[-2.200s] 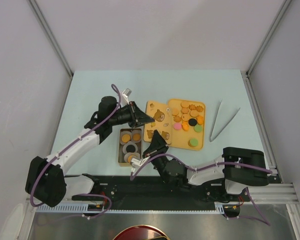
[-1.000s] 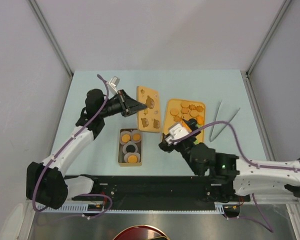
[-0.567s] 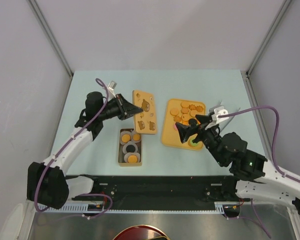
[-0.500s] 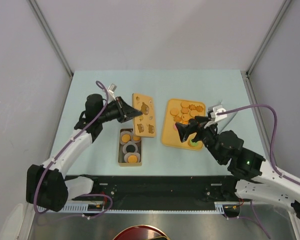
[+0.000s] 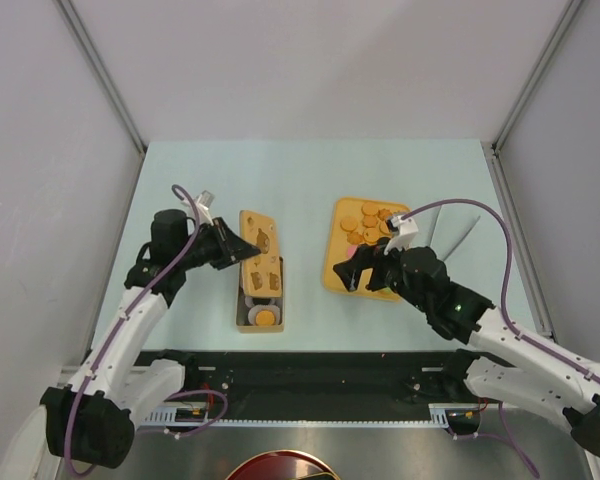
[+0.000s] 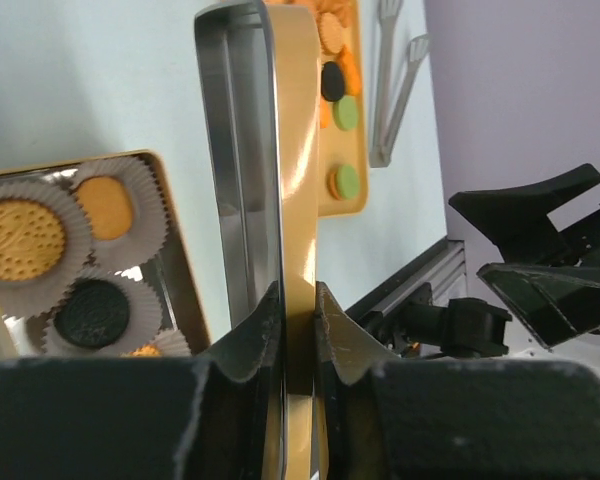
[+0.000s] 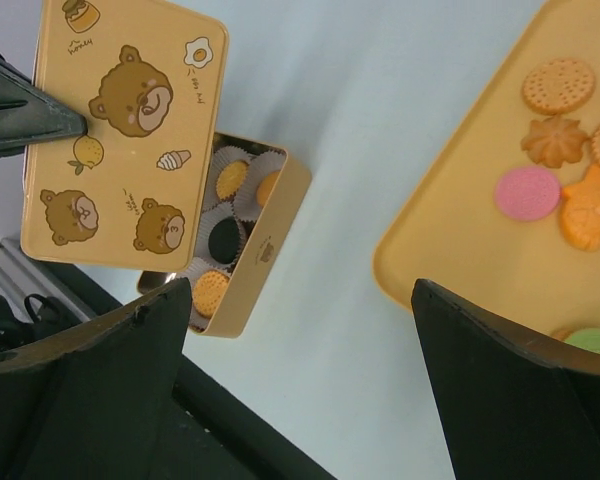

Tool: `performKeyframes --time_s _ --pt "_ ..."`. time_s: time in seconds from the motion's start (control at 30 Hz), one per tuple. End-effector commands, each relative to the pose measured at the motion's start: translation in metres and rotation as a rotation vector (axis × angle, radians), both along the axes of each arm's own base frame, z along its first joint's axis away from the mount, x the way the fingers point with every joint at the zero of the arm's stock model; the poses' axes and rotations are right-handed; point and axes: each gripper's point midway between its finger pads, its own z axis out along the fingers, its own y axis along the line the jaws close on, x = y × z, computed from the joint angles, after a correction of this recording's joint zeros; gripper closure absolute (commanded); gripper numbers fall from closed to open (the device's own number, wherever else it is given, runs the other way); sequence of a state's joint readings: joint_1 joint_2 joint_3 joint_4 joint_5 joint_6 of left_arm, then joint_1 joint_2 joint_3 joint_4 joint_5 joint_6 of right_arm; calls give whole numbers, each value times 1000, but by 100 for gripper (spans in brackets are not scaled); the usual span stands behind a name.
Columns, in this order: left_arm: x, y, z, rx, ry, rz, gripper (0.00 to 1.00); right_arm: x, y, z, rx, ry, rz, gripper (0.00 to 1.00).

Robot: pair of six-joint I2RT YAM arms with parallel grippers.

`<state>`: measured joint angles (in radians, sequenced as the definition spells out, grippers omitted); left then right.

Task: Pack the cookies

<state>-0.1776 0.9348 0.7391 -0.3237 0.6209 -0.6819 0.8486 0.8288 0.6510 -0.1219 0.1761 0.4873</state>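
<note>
Lid (image 5: pixel 260 255) shifted left over the tin (image 7: pixel 272 245), left gripper (image 6: pixel 298 300) clamped on it, right gripper (image 5: pixel 358 270) spread wide near the cookies (image 5: pixel 372 222)

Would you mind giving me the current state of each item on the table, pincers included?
lid: gripped at one edge by the left pincer, partly over the tin, not closed on it.
tin: open, some cookies in paper cups inside.
tray: loose cookies on it.
tongs: lying on the table, untouched.
left pincer: shut on the lid.
right pincer: open, empty, above the tray's near left corner.
</note>
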Motion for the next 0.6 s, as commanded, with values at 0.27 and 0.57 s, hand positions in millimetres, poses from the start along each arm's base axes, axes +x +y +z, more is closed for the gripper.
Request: performKeyframes --time_s 0.27,0.57 --pt "-8 36 -36 119 -12 97 82 14 52 -20 186 122 148 5" --pt "-11 32 -25 18 -65 86 84 31 96 -53 142 212 209 12"
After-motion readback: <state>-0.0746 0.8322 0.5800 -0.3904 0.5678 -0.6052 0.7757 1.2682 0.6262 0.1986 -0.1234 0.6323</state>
